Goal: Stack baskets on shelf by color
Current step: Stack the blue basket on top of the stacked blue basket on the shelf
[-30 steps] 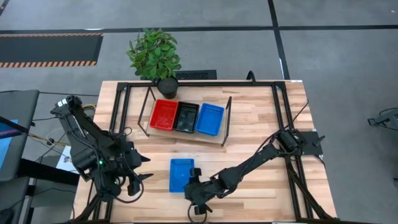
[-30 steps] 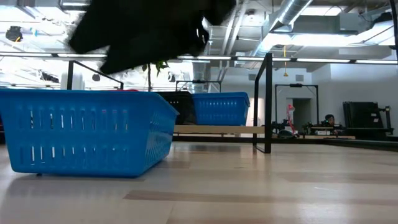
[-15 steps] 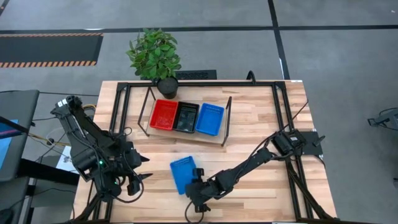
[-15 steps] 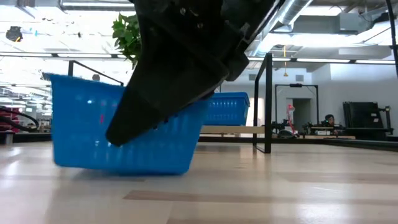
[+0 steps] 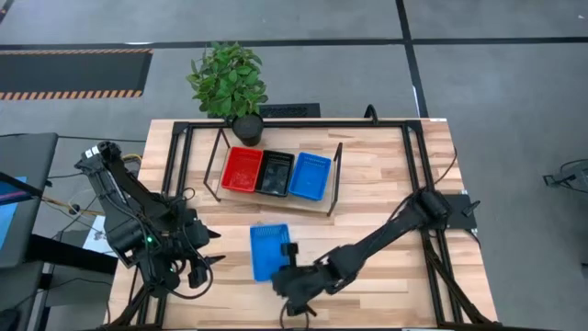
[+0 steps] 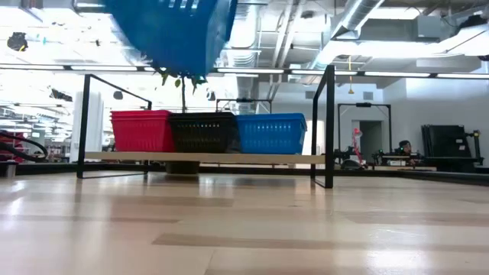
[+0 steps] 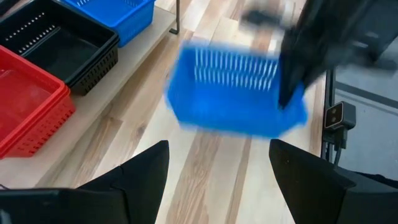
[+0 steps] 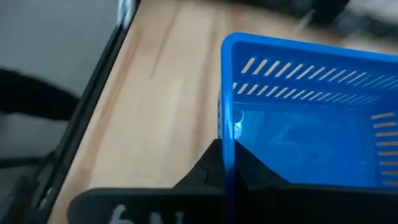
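One blue basket point(image 5: 269, 250) hangs in the air above the near middle of the table; in the low view this basket point(image 6: 172, 34) is well clear of the boards. My right gripper point(image 5: 287, 268) is shut on it at its near right corner. The shelf point(image 5: 276, 198) stands at the far middle and carries a red basket point(image 5: 243, 169), a black basket point(image 5: 276, 173) and a blue basket point(image 5: 310, 176) side by side. My left gripper point(image 5: 208, 249) waits open at the near left, its fingers point(image 7: 143, 174) apart with nothing between them. My right gripper pinches a side wall point(image 8: 227, 124) of the blue basket near a corner, one finger inside the basket and one outside point(image 8: 208, 165). The fingers come at a slant from the table's right side and lie along the wall. The basket is lifted clear of the table and tilted.
A potted plant point(image 5: 228, 78) stands at the far edge behind the shelf. Black frame rails point(image 5: 418, 165) run along the table's sides. Bare boards point(image 5: 386, 184) lie to the right of the shelf and between shelf and near edge.
My right gripper has shut on the blue basket's wall. The basket, first flat on the table, was turned about and tipped and is now lifted clear of the boards. The gripper has gone up with it.
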{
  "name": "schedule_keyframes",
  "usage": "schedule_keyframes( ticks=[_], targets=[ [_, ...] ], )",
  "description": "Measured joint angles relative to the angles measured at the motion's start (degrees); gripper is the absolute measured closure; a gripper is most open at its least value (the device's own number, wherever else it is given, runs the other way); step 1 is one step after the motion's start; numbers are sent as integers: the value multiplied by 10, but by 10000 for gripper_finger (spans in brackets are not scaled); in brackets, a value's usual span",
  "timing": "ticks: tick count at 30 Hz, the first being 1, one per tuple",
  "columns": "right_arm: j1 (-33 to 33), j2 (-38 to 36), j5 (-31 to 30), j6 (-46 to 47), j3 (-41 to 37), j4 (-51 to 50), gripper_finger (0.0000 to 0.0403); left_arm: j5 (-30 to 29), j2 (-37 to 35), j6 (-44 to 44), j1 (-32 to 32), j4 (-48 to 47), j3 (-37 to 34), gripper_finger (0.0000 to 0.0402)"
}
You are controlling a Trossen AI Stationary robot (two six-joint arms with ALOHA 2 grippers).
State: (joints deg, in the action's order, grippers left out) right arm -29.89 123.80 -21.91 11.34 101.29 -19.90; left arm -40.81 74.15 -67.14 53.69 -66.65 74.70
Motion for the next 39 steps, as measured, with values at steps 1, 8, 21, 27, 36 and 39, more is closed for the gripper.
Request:
schedule_keyframes(
  ticks=[1,8,21,27,36,39],
  targets=[
    [1,-19,-21,-16,6,-17,393,1,0,0,0,-1,0,136],
    [40,-135,-159,-50,10,-132,390,3,0,0,0,-17,0,136],
    [199,-165,-127,78,-24,-321,382,-3,0,-14,0,-33,0,136],
    [219,-164,-89,62,-23,-337,393,-5,0,-15,0,-34,0,136],
    [237,-175,-62,24,-107,-272,376,-5,0,-17,0,-34,0,136],
    [241,-175,-48,19,-133,-261,376,-6,0,-17,0,-34,0,136]
  ],
)
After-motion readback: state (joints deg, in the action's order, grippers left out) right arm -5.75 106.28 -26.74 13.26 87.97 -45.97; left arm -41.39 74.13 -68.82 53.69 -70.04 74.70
